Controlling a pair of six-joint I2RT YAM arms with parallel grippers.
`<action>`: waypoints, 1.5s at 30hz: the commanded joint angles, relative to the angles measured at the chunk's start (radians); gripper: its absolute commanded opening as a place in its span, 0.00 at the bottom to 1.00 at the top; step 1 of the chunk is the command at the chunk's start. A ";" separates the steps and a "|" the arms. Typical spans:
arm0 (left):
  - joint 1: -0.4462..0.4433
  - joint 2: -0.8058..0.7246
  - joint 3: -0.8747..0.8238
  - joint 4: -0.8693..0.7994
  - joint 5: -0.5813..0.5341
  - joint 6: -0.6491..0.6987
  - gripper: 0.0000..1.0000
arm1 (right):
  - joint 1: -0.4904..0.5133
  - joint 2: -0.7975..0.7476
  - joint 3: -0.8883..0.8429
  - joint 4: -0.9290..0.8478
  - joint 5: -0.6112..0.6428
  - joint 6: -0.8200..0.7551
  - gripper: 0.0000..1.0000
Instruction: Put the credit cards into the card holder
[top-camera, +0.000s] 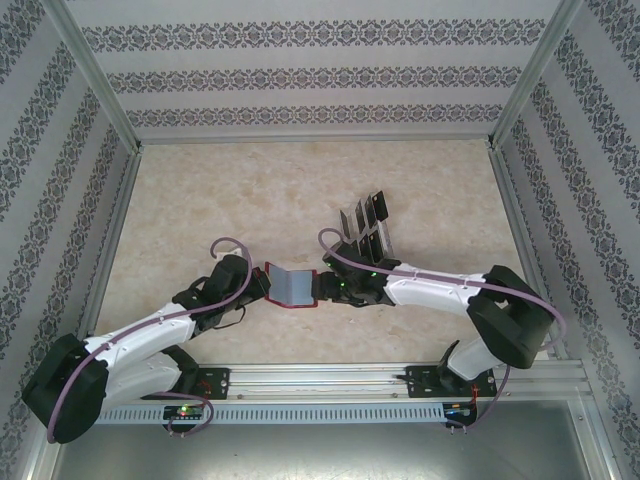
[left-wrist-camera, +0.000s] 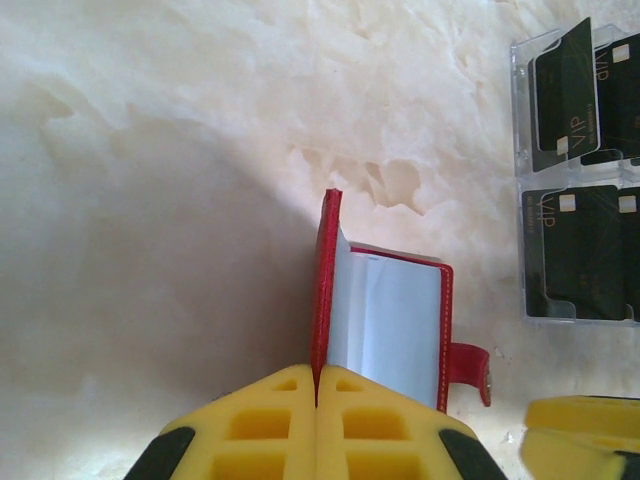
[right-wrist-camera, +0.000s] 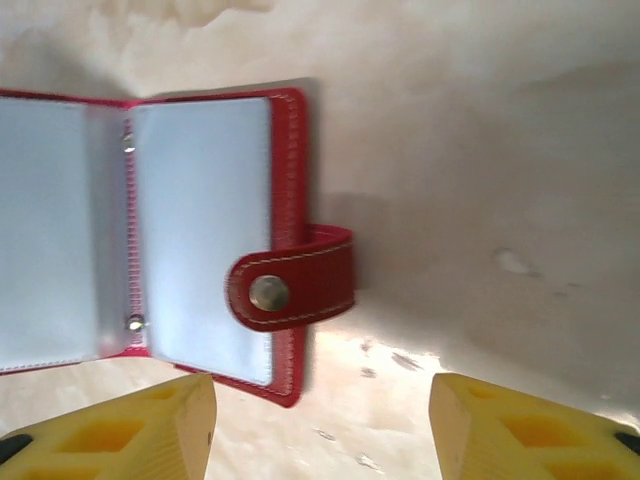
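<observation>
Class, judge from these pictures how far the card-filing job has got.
Done: the wallet lies open, its sleeves looking empty. In hand: the left gripper pinches one cover raised; the right gripper hangs open beside the snap tab, empty. Left: every card seen sits in the clear rack.

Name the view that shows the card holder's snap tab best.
Right wrist: the snap tab lies close and whole, metal stud plain, at the edge of the open card holder. Left wrist shows it small, beside the holder; top external, too small to tell.
</observation>
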 joint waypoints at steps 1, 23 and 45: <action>-0.015 -0.010 -0.016 0.011 -0.015 -0.014 0.00 | 0.009 -0.047 0.010 -0.040 0.043 0.012 0.57; -0.016 0.019 -0.020 0.026 -0.020 0.002 0.00 | 0.020 0.179 0.137 0.091 -0.050 0.006 0.38; -0.016 0.025 -0.008 0.127 0.056 -0.010 0.19 | 0.055 0.185 0.203 0.111 -0.111 -0.061 0.55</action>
